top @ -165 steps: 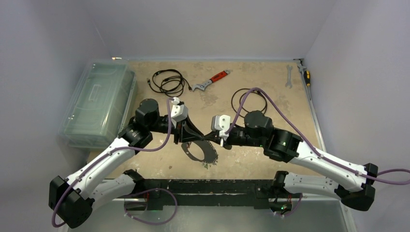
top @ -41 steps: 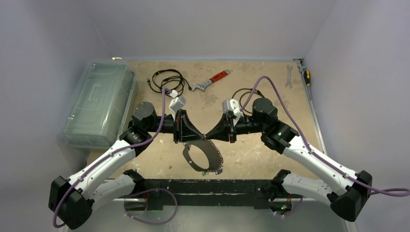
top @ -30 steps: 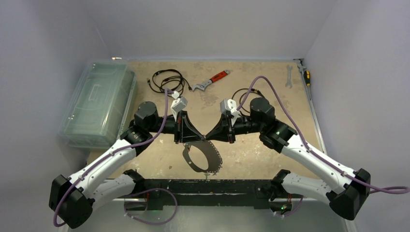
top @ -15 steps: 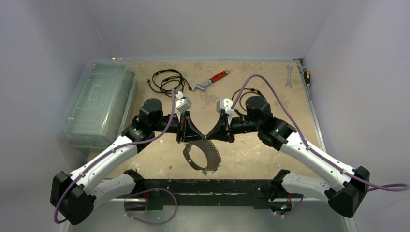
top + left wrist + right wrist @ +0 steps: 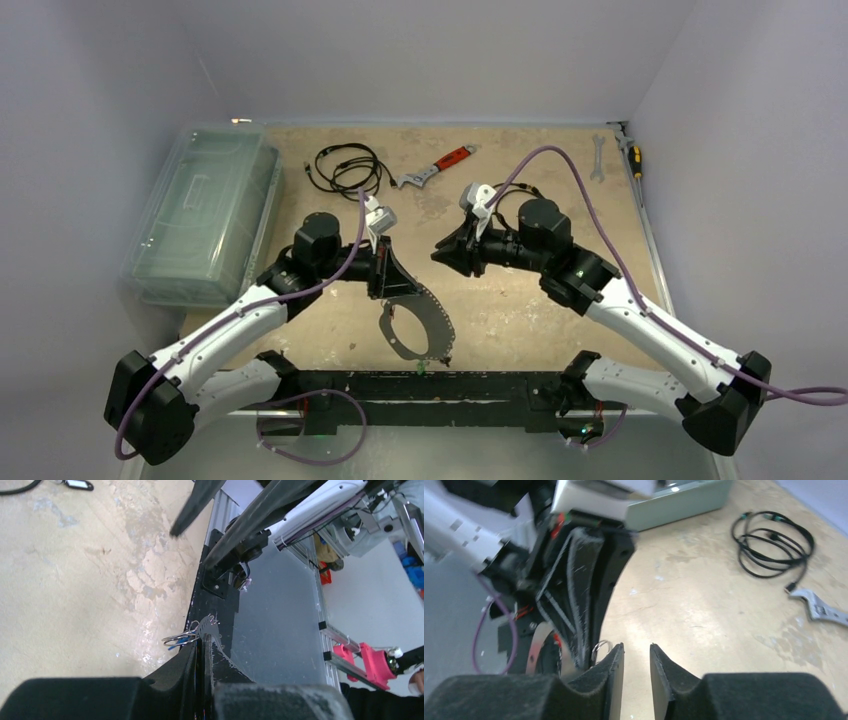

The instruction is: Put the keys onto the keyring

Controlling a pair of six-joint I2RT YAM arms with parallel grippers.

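Observation:
My left gripper [image 5: 404, 291] is shut on the top edge of the keyring [image 5: 416, 326], a large thin grey hoop that hangs below it over the table's near edge. In the left wrist view the jaws [image 5: 206, 641] pinch the ring's perforated rim [image 5: 212, 626]; small split rings with a blue bit [image 5: 179, 639] stick out to the left. Tiny coloured keys [image 5: 428, 361] dangle at the hoop's bottom. My right gripper [image 5: 441, 252] is open and empty, up and right of the left one and apart from it. The right wrist view [image 5: 636, 651] shows its empty gap.
A clear plastic box [image 5: 200, 215] stands at the left. Black cables [image 5: 345, 168], a red-handled wrench [image 5: 438, 166] and another cable loop [image 5: 498, 196] lie behind the arms. A spanner [image 5: 597, 158] and screwdriver [image 5: 633, 155] lie far right. A black rail [image 5: 480, 385] runs along the near edge.
The right gripper, which met the left gripper's tips at the ring, has pulled back up and to the right, open. The left gripper still holds the ring and sank slightly.

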